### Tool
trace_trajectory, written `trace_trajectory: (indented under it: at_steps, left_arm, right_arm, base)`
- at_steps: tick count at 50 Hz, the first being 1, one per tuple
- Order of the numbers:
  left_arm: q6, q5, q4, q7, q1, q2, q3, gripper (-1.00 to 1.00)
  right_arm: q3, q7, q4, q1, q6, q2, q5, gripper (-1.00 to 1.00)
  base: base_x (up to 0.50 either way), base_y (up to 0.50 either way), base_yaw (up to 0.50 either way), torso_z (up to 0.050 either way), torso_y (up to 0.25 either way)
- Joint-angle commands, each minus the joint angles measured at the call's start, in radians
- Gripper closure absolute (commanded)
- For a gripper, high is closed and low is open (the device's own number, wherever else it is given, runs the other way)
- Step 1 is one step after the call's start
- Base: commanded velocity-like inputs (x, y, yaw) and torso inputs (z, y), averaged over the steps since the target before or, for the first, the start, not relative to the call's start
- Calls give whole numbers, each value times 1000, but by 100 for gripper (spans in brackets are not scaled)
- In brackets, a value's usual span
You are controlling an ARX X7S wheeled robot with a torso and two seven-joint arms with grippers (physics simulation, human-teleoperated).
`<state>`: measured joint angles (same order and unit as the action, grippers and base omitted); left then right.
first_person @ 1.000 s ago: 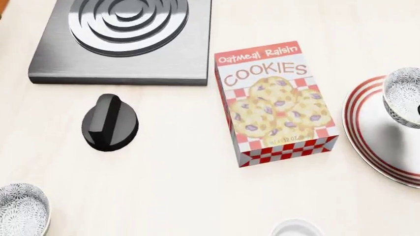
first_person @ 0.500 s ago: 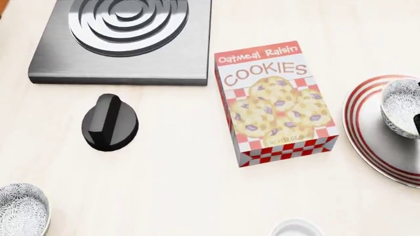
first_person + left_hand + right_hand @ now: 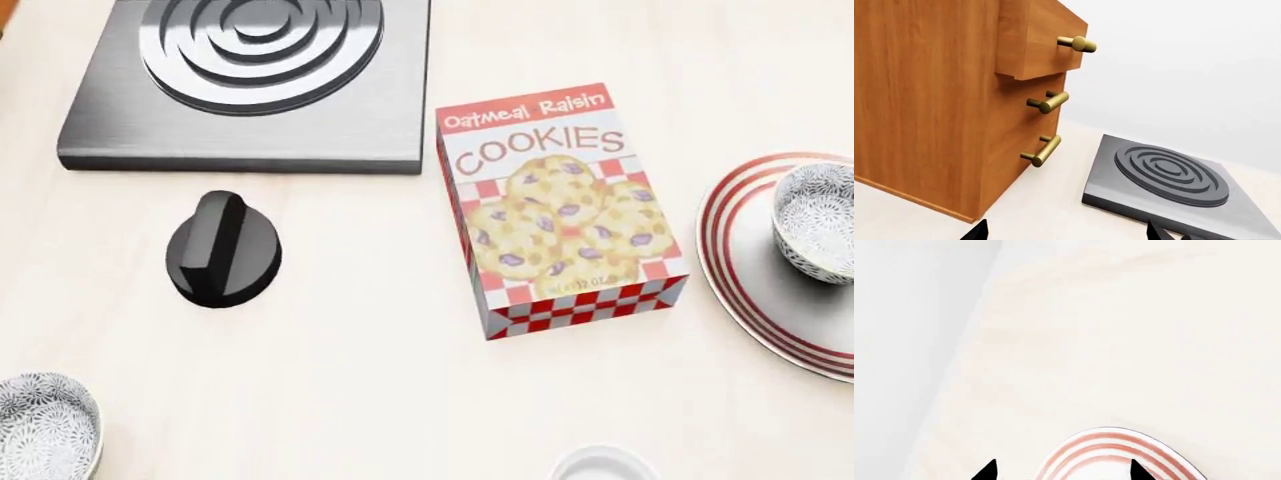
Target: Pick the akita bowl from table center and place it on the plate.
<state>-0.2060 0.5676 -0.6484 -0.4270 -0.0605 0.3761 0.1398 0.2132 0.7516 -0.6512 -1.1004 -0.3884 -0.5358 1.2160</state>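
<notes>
The akita bowl (image 3: pixel 817 220), speckled grey and white, sits upright on the plate (image 3: pixel 747 275) at the right edge of the head view, with nothing holding it. Neither gripper shows in the head view. In the right wrist view my right gripper (image 3: pixel 1062 474) is open, its two dark fingertips (image 3: pixel 987 472) set wide apart over the red-ringed rim of the plate (image 3: pixel 1111 442); the bowl is out of that view. My left gripper (image 3: pixel 1066 235) is open over bare table, far from the bowl.
A cookies box (image 3: pixel 561 205) stands left of the plate. A black knob (image 3: pixel 223 248), a grey burner slab (image 3: pixel 254 80), a second speckled bowl (image 3: pixel 40 428) and a white cup (image 3: pixel 603 466) share the table. A wooden drawer cabinet (image 3: pixel 954 100) stands near the burner slab (image 3: pixel 1174 182).
The bowl came down a little onto the plate and now rests there. The dark finger seen against it at the right edge half a second ago has left the head view.
</notes>
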Motion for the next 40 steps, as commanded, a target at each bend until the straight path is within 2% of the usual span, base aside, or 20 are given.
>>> trace_trajectory:
  at_steps: [1, 9, 15, 29, 40]
  left_arm:
    - [-1, 2, -8, -4, -3, 4, -5, -100]
    - [-4, 4, -14, -7, 1, 6, -11, -100]
    - [-8, 4, -17, -11, 7, 8, -16, -100]
    - [-14, 10, -28, -14, 14, 17, -21, -100]
    - [-9, 7, -28, -13, 12, 19, -27, -100]
  right_arm:
    - [38, 10, 353, 80, 221, 14, -86, -100]
    - [-20, 15, 574, 117, 167, -27, -98, -100]
    - [-62, 51, 757, 158, 66, -83, -47, -100]
    - [-8, 153, 1105, 304, -42, -163, 188, -100]
    - [23, 241, 1254, 296, -73, -218, 320, -100]
  base:
    - [0, 0, 0, 0, 0]
    - [0, 0, 0, 0, 0]
    - [0, 0, 0, 0, 0]
    - [0, 0, 0, 0, 0]
    - [0, 0, 0, 0, 0]
